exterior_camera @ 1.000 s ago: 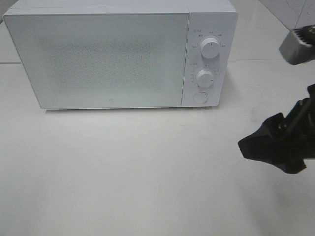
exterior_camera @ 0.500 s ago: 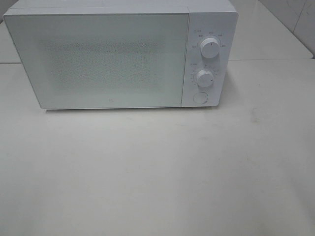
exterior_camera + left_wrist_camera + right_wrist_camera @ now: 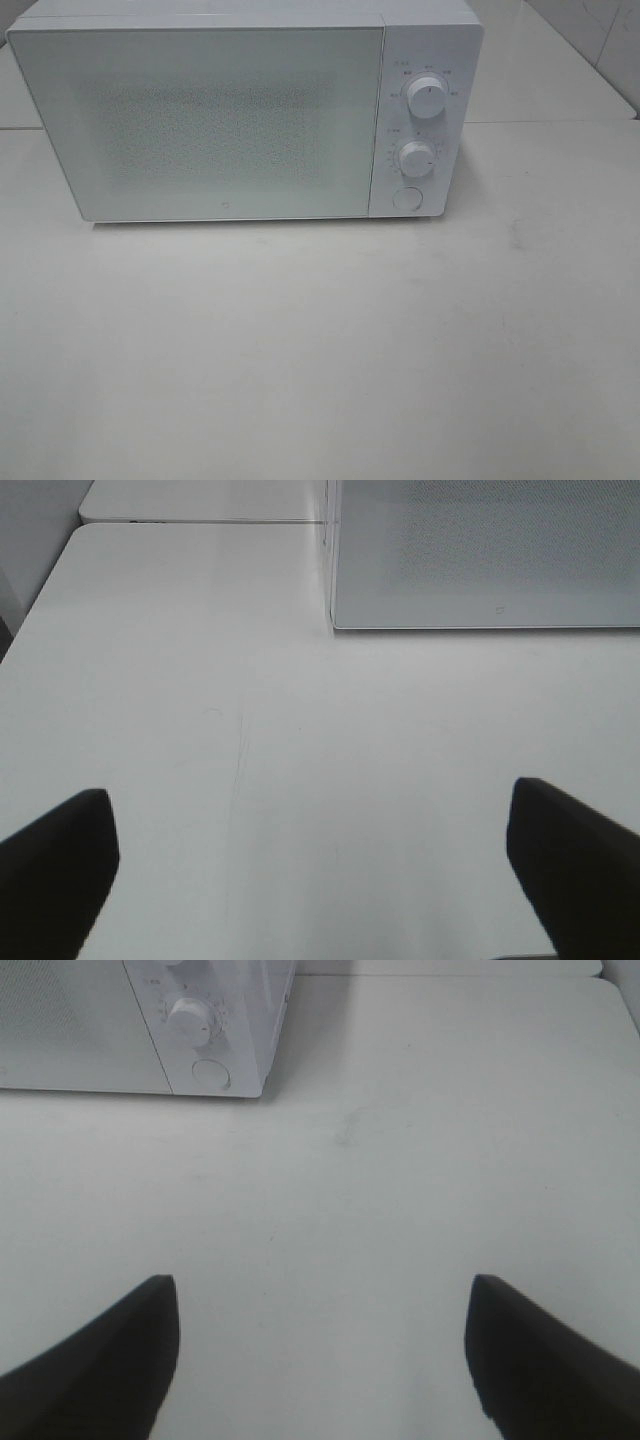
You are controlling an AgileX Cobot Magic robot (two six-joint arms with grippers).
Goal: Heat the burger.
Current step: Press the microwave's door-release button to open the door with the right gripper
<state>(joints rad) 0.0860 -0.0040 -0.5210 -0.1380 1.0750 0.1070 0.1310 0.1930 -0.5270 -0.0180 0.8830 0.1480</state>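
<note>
Exterior high shows microwave (image 3: 240,110) at 12 o'clock on table (image 3: 300,350), door shut, burger unseen, probably inside, so left gripper (image 3: 308,815) and right gripper (image 3: 320,1295) hang spread, empty.

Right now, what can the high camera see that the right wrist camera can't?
Only the high camera shows the whole frosted door of the boxy white microwave, from edge to edge. Only the right wrist camera shows the right gripper, its two dark fingers apart with nothing between them. Both show the microwave's lower round white knob, the round white button under it and the plain white table.
</note>
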